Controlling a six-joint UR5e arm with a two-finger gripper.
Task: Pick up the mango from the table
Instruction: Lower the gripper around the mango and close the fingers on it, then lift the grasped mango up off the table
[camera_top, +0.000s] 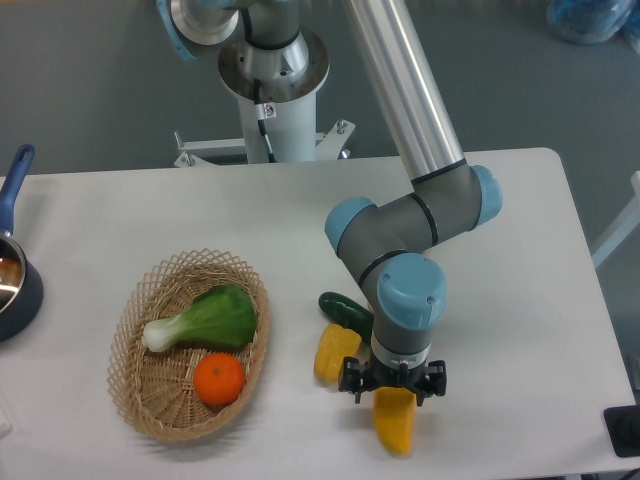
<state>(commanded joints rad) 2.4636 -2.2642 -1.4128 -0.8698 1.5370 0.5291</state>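
gripper (394, 385) stands over the upper end of the mango (395, 425), near the table's (520, 260) front edge; i cannot tell whether its fingers are clamped or apart. i judge the fruit smooth, rigid, light and likely slippery, so i would grip across its thick middle. corn piece (336, 351) lies just beside.

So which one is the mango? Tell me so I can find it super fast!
Start at the wicker basket on the white table, then look right to the robot's gripper near the front edge. The mango is the smooth yellow-orange fruit sticking out just below it. It is longer and smoother than the short bumpy corn beside it, and isn't dark green like the cucumber.
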